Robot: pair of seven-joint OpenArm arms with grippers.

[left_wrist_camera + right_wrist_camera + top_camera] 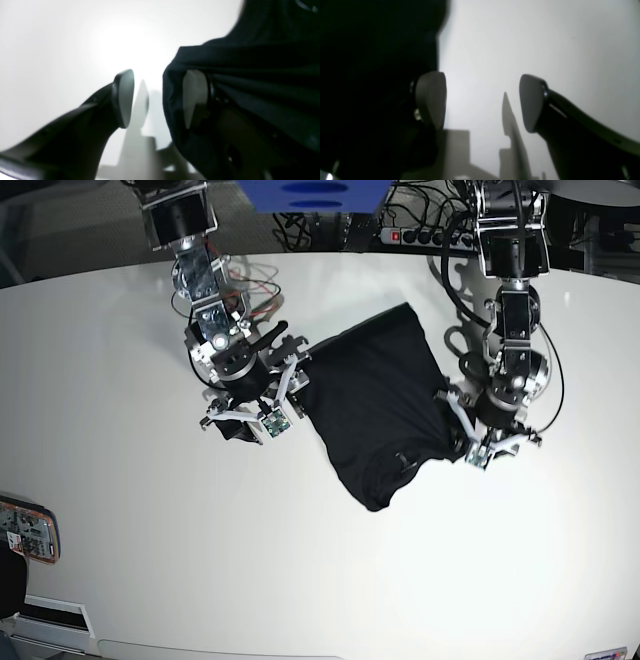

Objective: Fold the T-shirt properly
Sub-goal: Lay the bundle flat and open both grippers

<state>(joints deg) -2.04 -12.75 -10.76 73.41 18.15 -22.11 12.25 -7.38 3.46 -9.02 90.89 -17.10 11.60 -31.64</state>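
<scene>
Black T-shirt (380, 405) — rumpled, partly folded, unprinted

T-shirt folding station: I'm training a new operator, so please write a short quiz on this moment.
1. True or false: in the base view, the T-shirt lies between the two arms.
2. The left tool has its jaws: A) shut on fabric; B) apart, with table showing between them; C) out of view.
3. In the right wrist view, on which side of the right tool is the dark fabric?
Key: 1 true; 2 B; 3 left.
</scene>
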